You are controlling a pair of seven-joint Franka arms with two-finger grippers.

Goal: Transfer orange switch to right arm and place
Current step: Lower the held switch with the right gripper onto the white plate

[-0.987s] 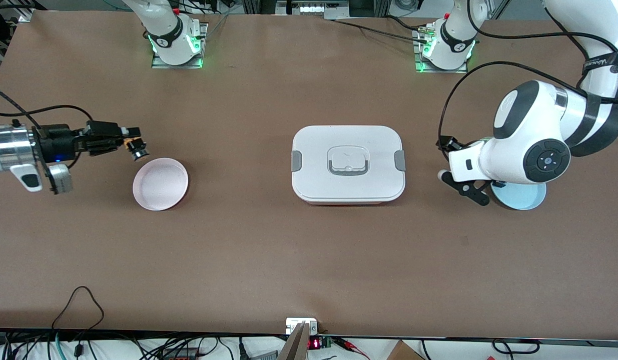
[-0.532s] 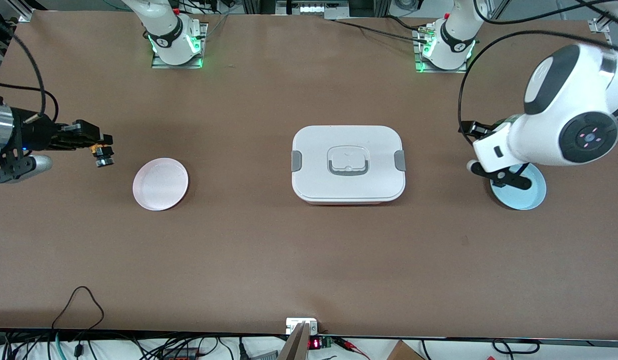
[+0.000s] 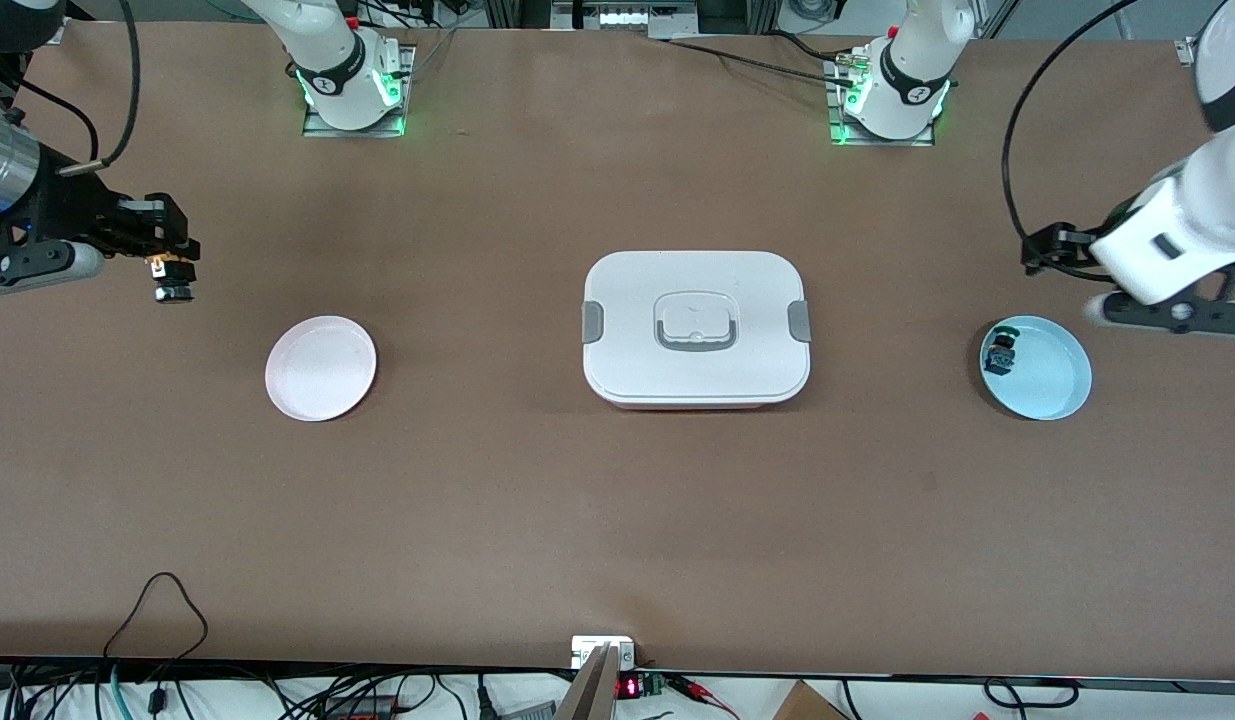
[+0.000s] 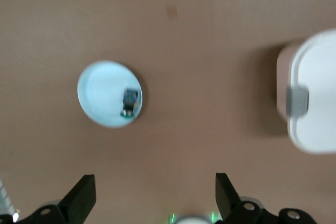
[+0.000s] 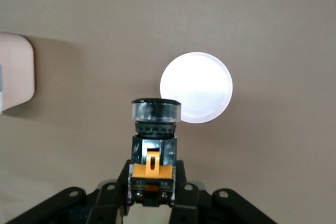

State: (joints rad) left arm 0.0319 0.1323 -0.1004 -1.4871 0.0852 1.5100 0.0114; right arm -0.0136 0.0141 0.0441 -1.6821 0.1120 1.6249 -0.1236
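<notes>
My right gripper (image 3: pixel 173 262) is shut on the orange switch (image 3: pixel 170 281), a small black part with an orange band. It holds the switch in the air over bare table, off the pink plate (image 3: pixel 320 381) toward the right arm's end. In the right wrist view the switch (image 5: pixel 154 141) stands out from the gripper (image 5: pixel 153 184), with the pink plate (image 5: pixel 196 87) beyond it. My left gripper (image 3: pixel 1167 314) is open and empty, in the air beside the blue plate (image 3: pixel 1052 392). Its fingers (image 4: pixel 80 202) stand wide apart in the left wrist view.
A small black part with a green top (image 3: pixel 1000 355) lies in the blue plate, and it also shows in the left wrist view (image 4: pixel 130 102). A white lidded box (image 3: pixel 695 328) with grey clips sits mid-table. The arm bases stand along the table's farthest edge.
My right gripper has carried the switch away from over the pink plate's edge toward the right arm's end. My left arm has swung off the blue plate, uncovering the green-topped part.
</notes>
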